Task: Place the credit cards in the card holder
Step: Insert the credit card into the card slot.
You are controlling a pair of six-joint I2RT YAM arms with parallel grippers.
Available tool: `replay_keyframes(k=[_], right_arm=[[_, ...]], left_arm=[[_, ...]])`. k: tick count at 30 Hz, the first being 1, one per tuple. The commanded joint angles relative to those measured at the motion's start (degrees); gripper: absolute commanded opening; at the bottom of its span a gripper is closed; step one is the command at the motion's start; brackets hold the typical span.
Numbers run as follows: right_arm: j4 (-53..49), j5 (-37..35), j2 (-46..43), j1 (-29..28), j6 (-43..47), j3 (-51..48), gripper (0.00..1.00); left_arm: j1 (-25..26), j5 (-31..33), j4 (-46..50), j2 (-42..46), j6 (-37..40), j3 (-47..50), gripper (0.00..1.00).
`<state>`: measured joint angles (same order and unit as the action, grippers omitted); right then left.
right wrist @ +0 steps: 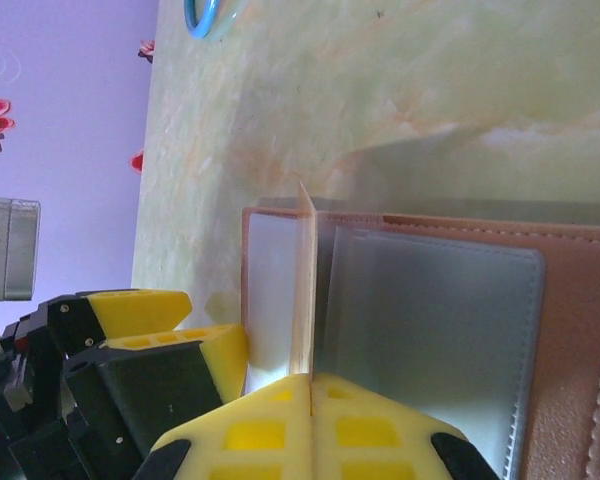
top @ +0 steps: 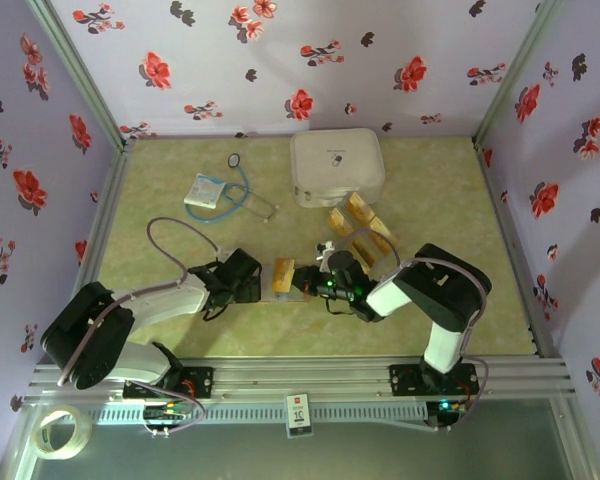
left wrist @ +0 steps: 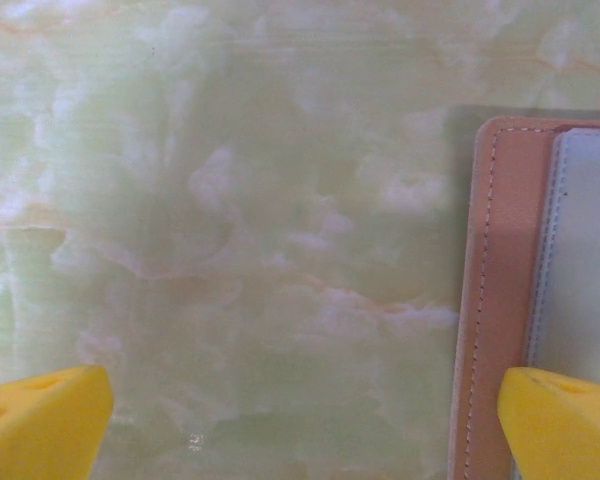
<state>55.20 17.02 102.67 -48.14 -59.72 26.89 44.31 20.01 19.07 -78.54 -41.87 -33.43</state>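
Observation:
The reddish-brown card holder (top: 285, 284) lies open on the table between my two grippers, its greyish pockets (right wrist: 430, 330) facing up. My right gripper (right wrist: 310, 385) is shut on a thin tan credit card (right wrist: 305, 290), seen edge-on and standing on the holder's left half. My left gripper (left wrist: 305, 420) is open wide at the holder's left edge (left wrist: 500, 300), and one yellow fingertip (left wrist: 560, 420) rests over that edge. The left fingers (right wrist: 210, 355) sit close beside the held card. Several more golden credit cards (top: 360, 235) lie loose behind the right gripper (top: 325, 280).
A large white rounded case (top: 337, 167) stands at the back, just beyond the loose cards. A white-blue packet (top: 205, 192) and a blue tube with a round head (top: 248, 190) lie at the back left. Floral walls close in three sides.

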Motion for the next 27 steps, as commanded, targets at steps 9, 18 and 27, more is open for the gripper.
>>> replay_keyframes(k=[9, 18, 27], right_arm=[[3.53, 0.30, 2.67, -1.51, -1.82, -1.94, 0.00], [6.53, -0.26, 4.17, -1.86, -3.28, -3.52, 0.00], [7.37, -0.30, 4.64, -2.14, -3.91, -4.29, 0.00]], left_arm=[[0.56, 1.44, 1.07, -0.39, -0.90, 1.52, 1.00], [0.53, 1.44, 1.07, -0.37, -0.93, 1.51, 1.00], [0.55, 1.48, 0.85, -0.29, -0.86, 1.63, 1.00]])
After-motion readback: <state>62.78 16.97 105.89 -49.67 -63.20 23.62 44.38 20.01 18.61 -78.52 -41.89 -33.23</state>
